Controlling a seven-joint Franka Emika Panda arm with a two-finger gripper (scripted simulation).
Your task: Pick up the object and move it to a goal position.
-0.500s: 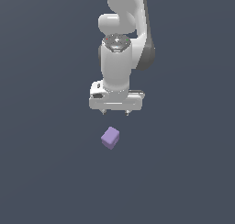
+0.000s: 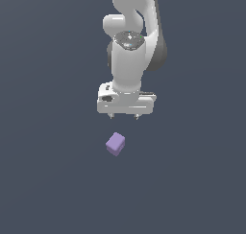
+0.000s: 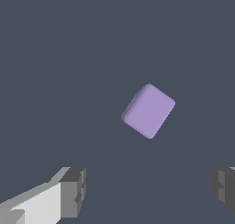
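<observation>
the lavender cube (image 2: 115, 144) lies alone on the dark grey worktop (image 2: 48, 180), a little below the middle of the exterior view. it is a small matte block with soft rounded edges, and it sits turned, so one corner points toward the camera and not a flat side. in the wrist view the cube (image 3: 148, 111) shows mostly its upper face, also turned at an angle, with nothing touching it.

from the cube, the pincer (image 2: 124, 116) is at about 12 o'clock in the exterior view, slightly toward 1 o'clock. it hangs above the cube with a clear gap of bare worktop between; the two short fingertips (image 2: 111, 115) point down and they do not reach the cube. the pincer is spread wide and holds nothing: in the wrist view its two dark pads (image 3: 73, 192) stand far from each other, near the opposite sides of the picture, and the cube is in the space ahead of them, not between them. the cube is narrower than this opening.

above the pincer is its white flat body, then the thick white wrist of the arm (image 2: 129, 60), which goes up toward 12 o'clock and leaves the picture.
</observation>
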